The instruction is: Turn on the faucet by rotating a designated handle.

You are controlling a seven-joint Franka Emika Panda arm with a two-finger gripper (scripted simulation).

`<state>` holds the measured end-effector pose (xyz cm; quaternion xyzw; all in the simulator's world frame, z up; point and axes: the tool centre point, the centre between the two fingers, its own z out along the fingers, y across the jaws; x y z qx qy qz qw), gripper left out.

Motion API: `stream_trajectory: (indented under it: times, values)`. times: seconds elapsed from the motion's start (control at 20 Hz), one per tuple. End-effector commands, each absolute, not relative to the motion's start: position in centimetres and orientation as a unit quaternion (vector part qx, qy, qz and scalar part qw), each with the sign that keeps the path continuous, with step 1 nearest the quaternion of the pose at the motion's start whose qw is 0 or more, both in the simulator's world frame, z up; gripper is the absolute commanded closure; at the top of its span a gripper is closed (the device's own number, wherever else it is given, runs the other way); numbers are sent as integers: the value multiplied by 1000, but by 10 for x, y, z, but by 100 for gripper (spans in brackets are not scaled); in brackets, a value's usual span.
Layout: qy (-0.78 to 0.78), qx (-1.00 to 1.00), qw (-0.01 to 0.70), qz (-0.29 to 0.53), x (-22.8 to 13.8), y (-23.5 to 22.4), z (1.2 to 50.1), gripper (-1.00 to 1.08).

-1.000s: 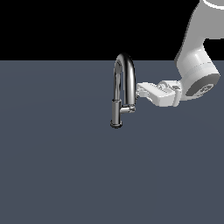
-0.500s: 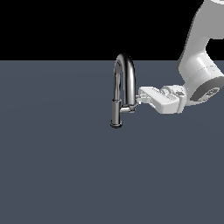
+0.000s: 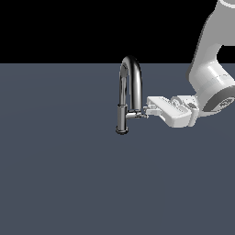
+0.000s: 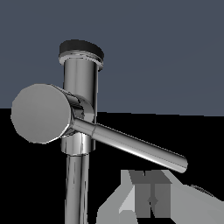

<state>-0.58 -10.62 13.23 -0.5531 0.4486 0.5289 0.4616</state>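
The chrome faucet stands mid-scene with its tall arch; its darker cylindrical end hangs down on the exterior view's right. The handle juts sideways from the faucet's lower part toward my gripper. The gripper reaches in from the exterior view's right, fingers together with nothing held, its tips just above the handle's outer end. I cannot tell if they touch. In the wrist view the handle shows a round end cap and a thin rod running close past my gripper. The faucet stands behind.
The faucet sits on a flat dark grey surface that fills the scene. My white arm comes down from the exterior view's upper right.
My gripper has dropped from beside the arch to the level of the handle, staying close to the faucet. The handle has visibly turned.
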Motion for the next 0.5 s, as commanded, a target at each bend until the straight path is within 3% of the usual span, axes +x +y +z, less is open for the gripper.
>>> stream_trajectory:
  times: [0.0, 0.45]
  values:
    - [450, -549, 459, 534, -11, -105, 113, 108]
    - [450, -546, 456, 540, -20, -102, 64, 108]
